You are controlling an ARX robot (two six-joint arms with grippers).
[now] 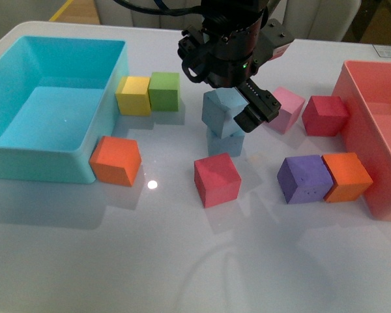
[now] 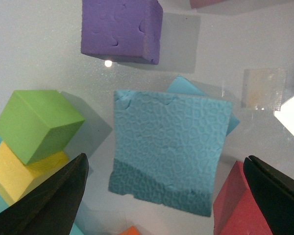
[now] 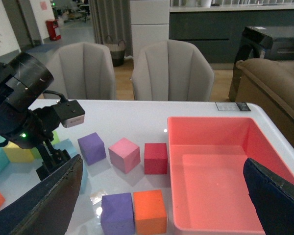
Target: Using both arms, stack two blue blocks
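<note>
Blue block (image 1: pixel 223 109) atop blue block (image 1: pixel 225 141) — fingers (image 1: pixel 255 112) apart

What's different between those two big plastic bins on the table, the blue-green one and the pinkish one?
The turquoise bin sits at the left edge of the table; the salmon-pink bin sits at the right edge. In the front view an orange cube rests against the turquoise bin's near corner, while another orange cube sits beside the pink bin's long wall. Both are open, rectangular, and have nothing visible inside them.
</note>
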